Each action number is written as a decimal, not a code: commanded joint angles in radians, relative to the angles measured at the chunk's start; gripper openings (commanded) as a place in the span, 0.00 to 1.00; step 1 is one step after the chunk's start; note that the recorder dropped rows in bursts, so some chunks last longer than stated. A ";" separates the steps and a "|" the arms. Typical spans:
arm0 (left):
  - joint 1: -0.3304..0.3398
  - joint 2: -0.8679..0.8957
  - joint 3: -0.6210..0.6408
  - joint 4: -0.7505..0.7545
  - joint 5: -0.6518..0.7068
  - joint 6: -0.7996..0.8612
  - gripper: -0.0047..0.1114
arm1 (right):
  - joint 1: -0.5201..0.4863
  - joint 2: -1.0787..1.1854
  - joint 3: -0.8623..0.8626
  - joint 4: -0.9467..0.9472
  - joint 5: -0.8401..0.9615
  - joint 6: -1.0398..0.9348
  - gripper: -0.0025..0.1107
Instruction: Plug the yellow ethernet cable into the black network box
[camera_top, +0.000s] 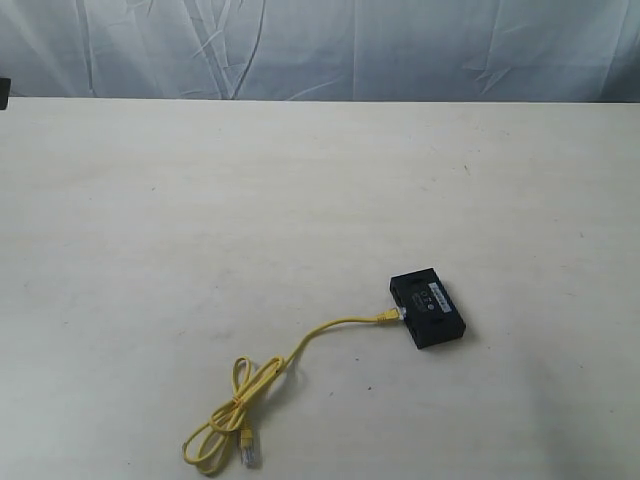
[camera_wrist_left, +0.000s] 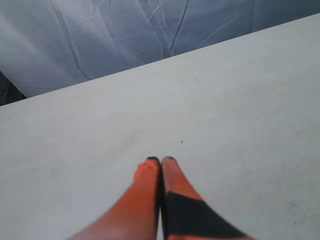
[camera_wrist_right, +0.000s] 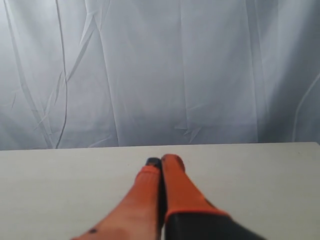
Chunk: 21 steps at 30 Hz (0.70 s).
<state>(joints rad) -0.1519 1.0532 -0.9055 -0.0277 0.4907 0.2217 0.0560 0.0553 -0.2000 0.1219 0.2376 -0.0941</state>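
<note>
Black network box (camera_top: 430, 310) lies flat on the tabletop (camera_top: 200, 200), label up. Yellow ethernet cable (camera_top: 320, 335): one plug meets the box's side; the rest trails into a loose knotted loop, free plug at its end. I see both clear of my left hand (camera_wrist_left: 160, 159) and right hand (camera_wrist_right: 161, 159).

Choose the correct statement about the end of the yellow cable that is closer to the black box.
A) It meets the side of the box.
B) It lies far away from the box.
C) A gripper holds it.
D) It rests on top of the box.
A: in the exterior view, one plug of the yellow ethernet cable meets the side of the black network box; the other plug lies free on the table.
</note>
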 joint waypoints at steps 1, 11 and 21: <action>0.002 -0.007 0.003 0.005 -0.014 -0.003 0.04 | 0.005 -0.003 0.005 -0.097 0.001 0.112 0.02; 0.002 -0.007 0.003 0.005 -0.014 -0.003 0.04 | 0.005 -0.005 0.007 -0.164 0.036 0.131 0.02; 0.002 -0.007 0.003 0.005 -0.014 -0.003 0.04 | 0.005 -0.055 0.184 -0.158 0.043 0.132 0.02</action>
<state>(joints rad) -0.1519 1.0532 -0.9055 -0.0221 0.4907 0.2217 0.0560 0.0076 -0.0567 -0.0414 0.2758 0.0365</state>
